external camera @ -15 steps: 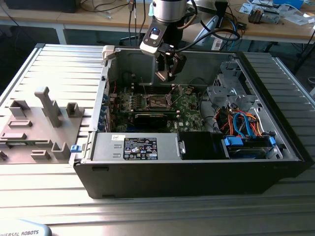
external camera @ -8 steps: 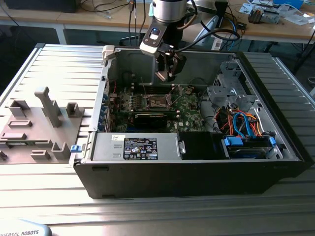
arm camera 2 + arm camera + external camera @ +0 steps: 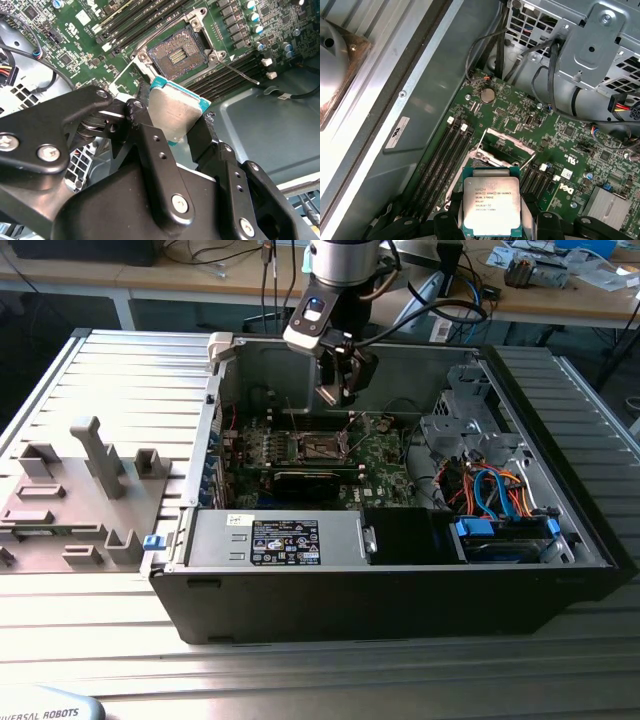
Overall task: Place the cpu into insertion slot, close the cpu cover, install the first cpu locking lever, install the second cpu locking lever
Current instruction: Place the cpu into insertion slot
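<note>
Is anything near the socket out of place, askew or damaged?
Nothing stands out. The gripper holds the cpu by its edges above the empty insertion slot, and the cpu cover is lifted open.

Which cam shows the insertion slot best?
Second wrist view: the insertion slot lies open, contact field unobstructed. In the first wrist view the cpu blocks part of it; the exterior view sees it from far, at a shallow angle.

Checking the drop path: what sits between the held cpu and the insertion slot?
Nothing: in the second wrist view the stretch from the cpu, gripped in the hand, to the insertion slot is bare.
</note>
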`<state>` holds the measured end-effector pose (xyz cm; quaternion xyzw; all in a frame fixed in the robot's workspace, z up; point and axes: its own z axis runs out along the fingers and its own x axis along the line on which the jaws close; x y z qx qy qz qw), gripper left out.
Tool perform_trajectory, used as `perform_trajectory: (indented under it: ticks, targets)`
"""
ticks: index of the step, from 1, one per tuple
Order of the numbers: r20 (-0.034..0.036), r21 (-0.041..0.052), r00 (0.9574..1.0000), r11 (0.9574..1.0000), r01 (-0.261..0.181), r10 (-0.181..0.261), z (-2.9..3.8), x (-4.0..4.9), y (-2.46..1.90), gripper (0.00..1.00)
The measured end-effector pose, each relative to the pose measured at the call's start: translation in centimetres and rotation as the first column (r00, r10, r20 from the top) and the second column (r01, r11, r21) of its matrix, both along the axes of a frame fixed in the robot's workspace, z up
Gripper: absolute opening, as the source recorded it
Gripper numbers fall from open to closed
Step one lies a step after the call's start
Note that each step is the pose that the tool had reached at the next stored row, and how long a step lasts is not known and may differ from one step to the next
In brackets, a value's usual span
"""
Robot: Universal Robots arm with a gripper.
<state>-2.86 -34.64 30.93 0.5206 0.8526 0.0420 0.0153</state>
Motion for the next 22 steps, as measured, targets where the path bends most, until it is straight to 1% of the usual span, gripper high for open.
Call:
perform_trajectory:
  ticks: [22]
  targets:
    - [0.0000,0.0000,0.9997,0.9997,0.024,-0.024,-0.20,0.00,0.00,0.54]
